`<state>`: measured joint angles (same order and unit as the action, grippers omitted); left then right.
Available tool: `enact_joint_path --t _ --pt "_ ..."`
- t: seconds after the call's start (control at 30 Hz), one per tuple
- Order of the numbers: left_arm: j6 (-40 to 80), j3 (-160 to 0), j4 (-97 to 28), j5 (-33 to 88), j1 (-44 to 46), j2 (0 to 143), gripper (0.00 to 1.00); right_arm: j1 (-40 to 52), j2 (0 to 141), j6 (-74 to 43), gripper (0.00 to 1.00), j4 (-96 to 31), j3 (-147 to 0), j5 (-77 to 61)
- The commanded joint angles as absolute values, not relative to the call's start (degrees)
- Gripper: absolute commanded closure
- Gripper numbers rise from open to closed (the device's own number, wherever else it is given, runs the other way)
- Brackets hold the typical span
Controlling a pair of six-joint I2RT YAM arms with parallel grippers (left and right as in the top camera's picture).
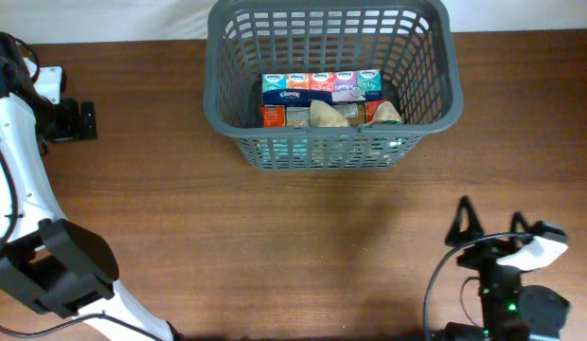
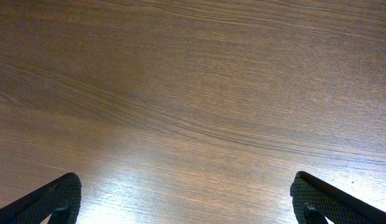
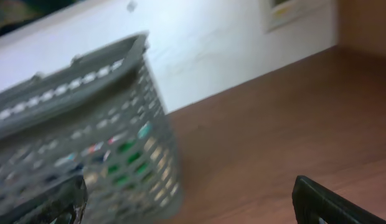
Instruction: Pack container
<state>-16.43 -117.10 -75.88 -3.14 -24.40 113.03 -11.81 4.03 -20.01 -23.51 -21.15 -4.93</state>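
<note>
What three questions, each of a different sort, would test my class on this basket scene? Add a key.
1. True or false: the basket is empty.
2. Choose one. The left gripper is: A) shut on something; B) open over the table; C) inside the basket.
3. Fill the gap: the right gripper is ___ (open or shut).

Key: 1 false, tissues lie inside; 2 B; 3 open.
</note>
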Motion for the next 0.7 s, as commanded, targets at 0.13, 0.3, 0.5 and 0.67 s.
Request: enact_joint_path --t 0.13,0.3,0.5,0.67 --pt "-15.7 -116.9 -75.9 -2.5 -24.6 112.9 0.01 -6.4 0.7 -20.7 0.01 -22.9 -14.7 -5.4" --pt "-15.7 -116.9 -75.9 -2.5 -24.6 112.9 0.01 -6.4 0.2 -20.7 0.01 -20.2 -11.9 -5.4" --pt "-15.7 -116.9 -75.9 -2.5 -24.6 112.9 0.01 -6.4 0.2 -20.7 0.01 -20.1 -11.1 -5.4" --pt "-15.6 -116.9 -75.9 -2.5 -24.6 112.9 0.01 -6.4 0.2 -20.7 0.01 -20.1 -9.1 -5.4"
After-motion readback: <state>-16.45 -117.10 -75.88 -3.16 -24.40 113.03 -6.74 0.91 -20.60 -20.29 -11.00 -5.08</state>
